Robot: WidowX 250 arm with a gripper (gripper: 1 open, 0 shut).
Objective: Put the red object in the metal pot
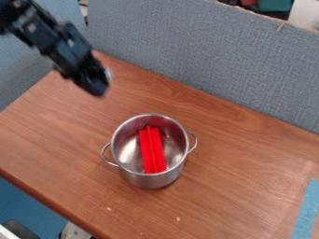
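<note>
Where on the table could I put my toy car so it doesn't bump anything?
Most of the wooden table is bare. The biggest free patch is to the right of the metal pot, toward the table's right edge. The near-left corner in front of the pot is bare too. The far-left end is crowded: the end effector is there. The pot holds the red object.

A wooden counter [237,173] with a reddish-brown grain fills most of the view. Behind it stands a grey-blue fabric partition [218,51]. Beyond the partition's top edge sit blurred shapes, perhaps boxes. Bluish floor [19,201] shows at lower left.
</note>
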